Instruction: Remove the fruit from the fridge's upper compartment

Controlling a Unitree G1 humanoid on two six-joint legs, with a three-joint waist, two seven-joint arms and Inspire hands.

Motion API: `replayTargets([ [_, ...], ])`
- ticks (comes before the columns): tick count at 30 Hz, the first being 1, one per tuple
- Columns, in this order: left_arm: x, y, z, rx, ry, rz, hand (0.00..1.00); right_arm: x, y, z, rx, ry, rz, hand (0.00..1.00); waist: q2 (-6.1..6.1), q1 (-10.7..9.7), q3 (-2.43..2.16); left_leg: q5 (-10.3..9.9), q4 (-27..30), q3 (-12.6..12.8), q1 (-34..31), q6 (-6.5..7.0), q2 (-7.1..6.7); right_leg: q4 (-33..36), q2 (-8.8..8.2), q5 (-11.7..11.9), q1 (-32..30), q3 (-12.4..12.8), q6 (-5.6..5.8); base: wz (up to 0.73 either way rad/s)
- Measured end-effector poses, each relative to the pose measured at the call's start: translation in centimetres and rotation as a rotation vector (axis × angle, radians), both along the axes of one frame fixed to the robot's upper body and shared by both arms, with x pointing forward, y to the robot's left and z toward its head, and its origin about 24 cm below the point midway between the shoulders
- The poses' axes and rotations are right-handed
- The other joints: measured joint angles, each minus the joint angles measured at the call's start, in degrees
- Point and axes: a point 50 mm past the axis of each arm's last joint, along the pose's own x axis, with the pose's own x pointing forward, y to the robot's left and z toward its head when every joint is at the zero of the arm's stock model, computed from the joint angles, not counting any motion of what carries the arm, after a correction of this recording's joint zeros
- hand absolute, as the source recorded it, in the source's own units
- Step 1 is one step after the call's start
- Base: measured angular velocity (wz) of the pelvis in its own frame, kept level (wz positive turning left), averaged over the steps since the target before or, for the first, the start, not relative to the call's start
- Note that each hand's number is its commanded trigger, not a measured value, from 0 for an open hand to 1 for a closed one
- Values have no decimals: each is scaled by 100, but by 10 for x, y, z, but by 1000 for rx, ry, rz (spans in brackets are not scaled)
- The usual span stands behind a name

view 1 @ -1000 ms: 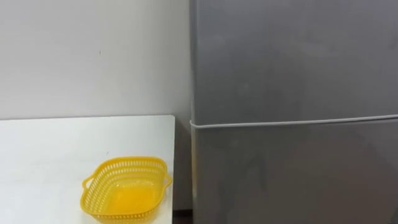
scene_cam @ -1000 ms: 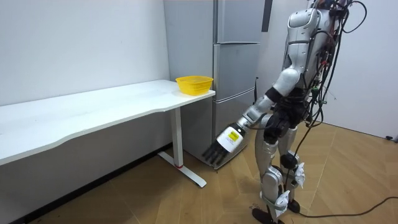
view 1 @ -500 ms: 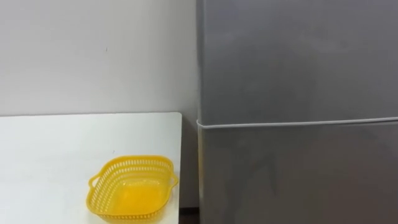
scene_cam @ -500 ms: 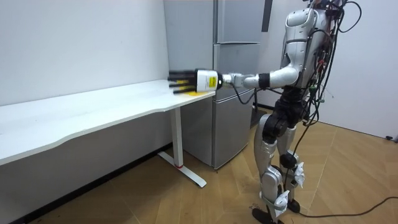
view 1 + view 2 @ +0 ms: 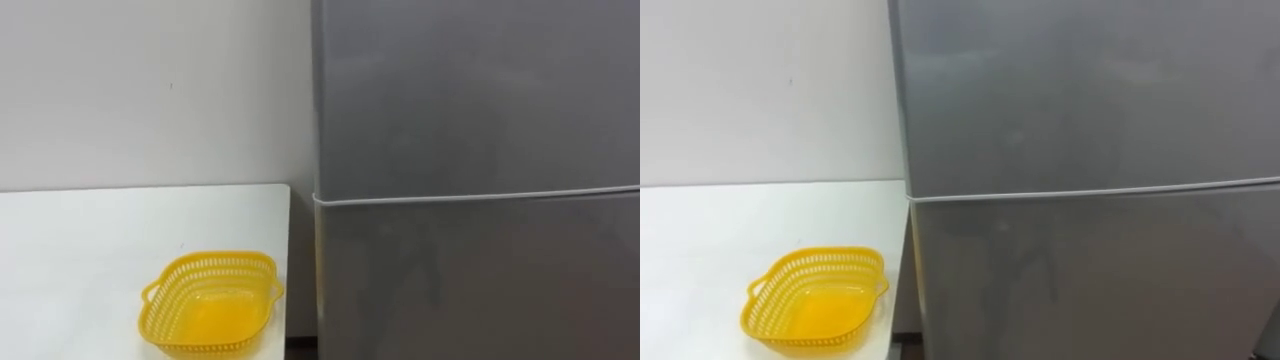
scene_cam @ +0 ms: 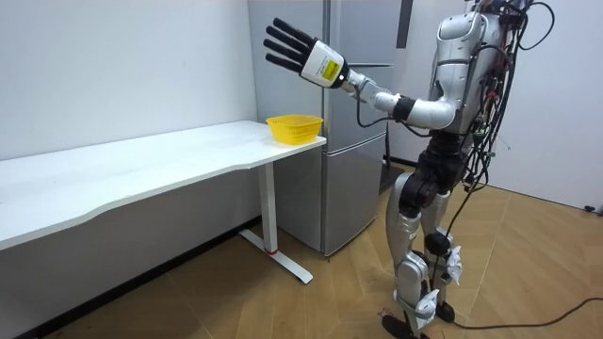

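The grey fridge [image 5: 470, 90] fills the right of the eye views with both doors closed; a pale seam [image 5: 470, 195] divides the upper door from the lower one [image 5: 1090, 280]. In the room view I stand facing the fridge [image 6: 358, 94], about an arm's length off. My left hand [image 6: 300, 54] is raised at about shoulder height, fingers straight and spread, holding nothing, out towards the fridge's upper part and apart from it.
A yellow mesh basket [image 5: 212, 303] sits empty at the corner of the white table [image 5: 80, 240], just left of the fridge. In the room view the table [image 6: 141, 165] runs along the wall towards the room view's left. Wooden floor lies around me.
My left arm has swung up from hanging low beside my leg, past table height, to about shoulder height with the fingers spread. The eye views shifted slightly; fridge and basket stayed put.
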Motion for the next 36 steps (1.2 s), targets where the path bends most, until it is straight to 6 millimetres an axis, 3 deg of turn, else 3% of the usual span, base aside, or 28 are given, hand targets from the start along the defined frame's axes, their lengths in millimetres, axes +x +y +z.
replayTargets([
  [5,11,-12,15,61,-32,-133,0,0,0,0,16,14,6,0,-23,-41,-15,0,-20,-4,-1,0,1,5,3,0,-16,8,0,0],
  [12,37,-39,25,40,-55,-390,0,16,-1,0,25,-9,31,0,16,-216,6,1,-18,3,3,1,0,3,3,0,-22,24,0,0],
  [16,43,-49,23,1,-65,-505,0,24,0,1,32,-26,40,0,36,-409,16,1,-16,18,6,1,4,4,6,0,-12,40,0,-3],
  [25,54,-83,17,63,13,-807,0,29,2,1,34,-41,42,0,48,-603,7,1,12,75,-120,0,45,88,13,1,-196,31,-2,-3],
  [31,58,-92,14,47,40,-919,0,26,0,1,30,-26,40,0,99,-631,-26,1,51,75,-164,-1,34,85,15,2,-227,18,-2,0],
  [36,60,-95,13,54,58,-954,0,28,-1,1,29,-26,41,0,106,-636,-23,1,53,74,-165,-1,44,85,14,2,-237,25,-2,0],
])
